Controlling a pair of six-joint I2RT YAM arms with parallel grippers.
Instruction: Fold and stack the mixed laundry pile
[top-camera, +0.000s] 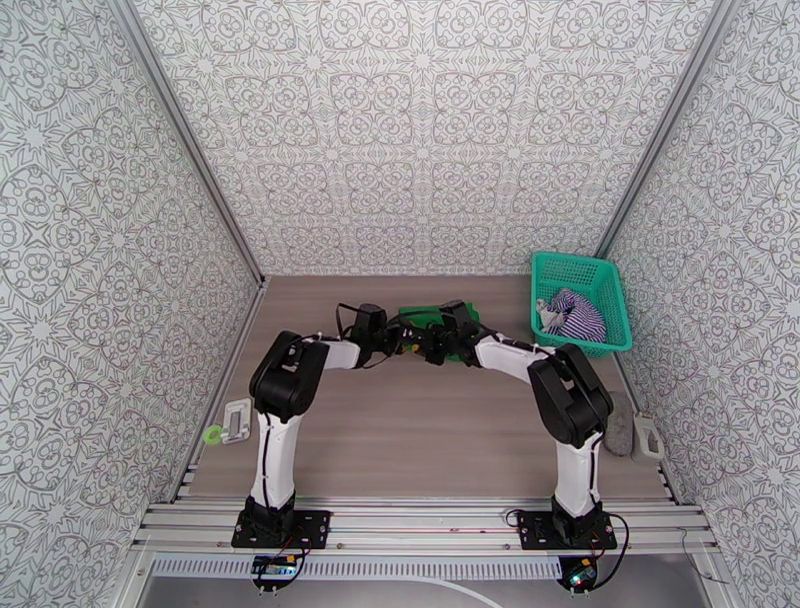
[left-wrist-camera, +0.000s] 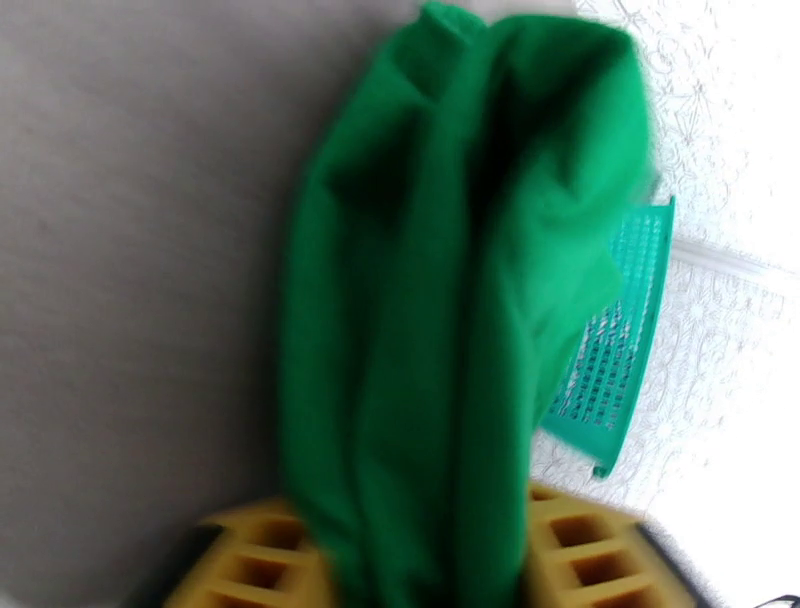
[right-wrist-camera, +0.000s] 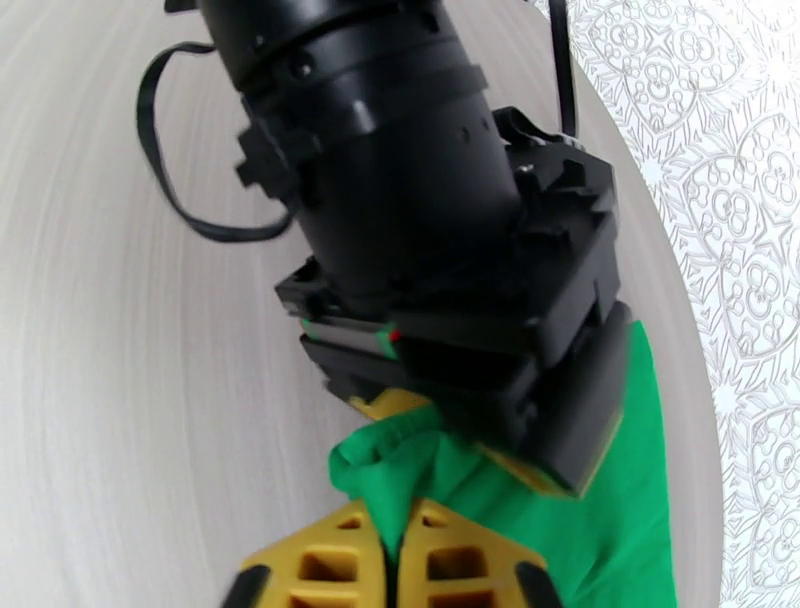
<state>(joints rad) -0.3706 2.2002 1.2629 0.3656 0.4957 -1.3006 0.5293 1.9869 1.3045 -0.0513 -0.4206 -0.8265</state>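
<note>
The green T-shirt (top-camera: 418, 316) lies folded under both grippers on the middle of the table. My left gripper (top-camera: 408, 340) is wide open around it; in the left wrist view the cloth (left-wrist-camera: 440, 300) runs up from between the yellow fingers (left-wrist-camera: 590, 560). My right gripper (top-camera: 432, 345) faces the left one, and its yellow fingers (right-wrist-camera: 320, 560) stand almost together with a fold of the shirt (right-wrist-camera: 420, 470) between them. The left gripper's black body (right-wrist-camera: 420, 200) sits right in front of the right wrist camera. The purple-and-white striped top (top-camera: 572, 315) lies crumpled in the basket.
The teal mesh basket (top-camera: 580, 265) stands at the table's back right, against the wall. A small white device (top-camera: 237, 420) with a green ring (top-camera: 212, 434) lies at the left edge. A grey object (top-camera: 620, 425) lies at the right edge.
</note>
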